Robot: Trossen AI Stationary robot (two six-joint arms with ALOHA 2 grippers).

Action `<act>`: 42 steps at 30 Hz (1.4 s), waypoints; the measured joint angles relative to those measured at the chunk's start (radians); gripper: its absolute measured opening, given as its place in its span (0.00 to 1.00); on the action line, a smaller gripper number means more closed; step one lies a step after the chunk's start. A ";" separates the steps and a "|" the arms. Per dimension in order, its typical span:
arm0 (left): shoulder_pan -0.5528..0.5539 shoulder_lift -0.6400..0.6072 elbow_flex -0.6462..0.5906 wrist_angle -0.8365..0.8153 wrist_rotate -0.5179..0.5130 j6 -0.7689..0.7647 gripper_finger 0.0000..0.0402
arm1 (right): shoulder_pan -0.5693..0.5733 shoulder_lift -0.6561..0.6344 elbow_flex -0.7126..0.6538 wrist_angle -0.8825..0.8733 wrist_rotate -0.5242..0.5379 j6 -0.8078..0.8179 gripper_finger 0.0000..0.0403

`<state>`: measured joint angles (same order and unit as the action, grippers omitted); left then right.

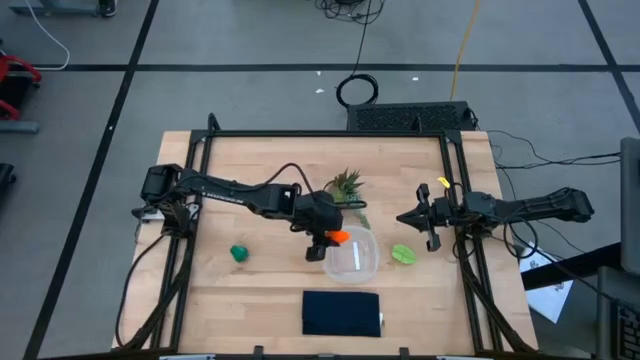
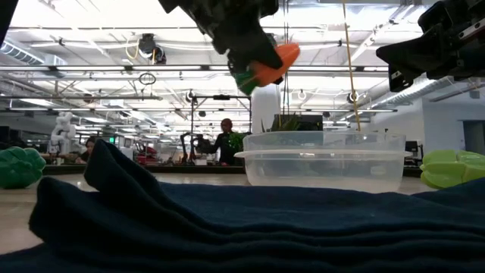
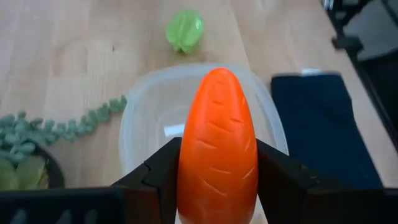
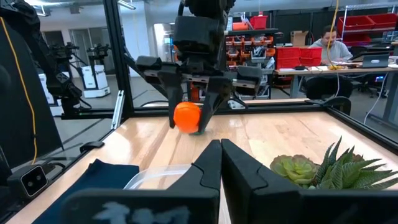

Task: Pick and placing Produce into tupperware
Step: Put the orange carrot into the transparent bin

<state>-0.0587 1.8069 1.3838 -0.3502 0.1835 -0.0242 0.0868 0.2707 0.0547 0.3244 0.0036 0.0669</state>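
My left gripper (image 1: 333, 240) is shut on the orange carrot (image 3: 217, 146) and hangs over the left rim of the clear tupperware (image 1: 351, 255), which stands at the table's middle. The carrot's green top (image 2: 244, 79) shows in the low view. A lime-green piece (image 1: 403, 255) lies on the table right of the tupperware. A dark green piece (image 1: 239, 253) lies at the left. My right gripper (image 1: 404, 219) waits shut at the table's right, touching nothing. My left gripper pinches the carrot's thick body (image 3: 186, 180) between its two fingers (image 3: 163, 168), one on each side. The fingers slant down toward the tupperware, and the carrot lies along them with its pointed end forward. It is lifted clear above the tupperware's rim.
A spiky potted plant (image 1: 346, 186) stands just beyond the tupperware. A dark navy cloth (image 1: 341, 313) lies at the near edge, in front of the tupperware. A black frame runs along the table's left, far and right edges.
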 joint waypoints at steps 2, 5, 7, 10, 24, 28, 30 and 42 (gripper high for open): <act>0.004 0.002 0.004 0.006 0.003 -0.017 0.40 | 0.000 0.000 0.000 0.000 0.000 0.000 0.00; 0.005 0.013 0.043 0.011 -0.001 -0.023 0.40 | 0.000 0.001 0.000 0.000 0.000 0.000 0.00; 0.003 0.031 0.087 -0.021 -0.001 -0.024 0.41 | 0.000 0.001 0.000 0.000 0.000 0.000 0.00; -0.002 0.081 0.172 -0.047 -0.004 -0.009 0.42 | 0.000 0.001 0.000 0.000 0.000 0.000 0.00; -0.013 0.272 0.290 -0.150 -0.008 0.038 0.42 | 0.000 0.001 0.000 -0.004 0.000 0.011 0.00; -0.033 0.283 0.290 -0.128 -0.066 0.043 0.42 | 0.000 0.002 0.000 -0.001 0.000 0.010 0.00; -0.041 0.296 0.291 -0.106 -0.093 0.056 0.42 | 0.000 0.002 0.000 -0.001 0.000 0.009 0.00; -0.049 0.363 0.289 -0.091 -0.187 0.048 0.42 | 0.000 0.015 0.000 0.001 0.000 0.008 0.00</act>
<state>-0.1074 2.1704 1.6730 -0.4415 -0.0032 0.0240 0.0866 0.2859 0.0550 0.3253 0.0032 0.0750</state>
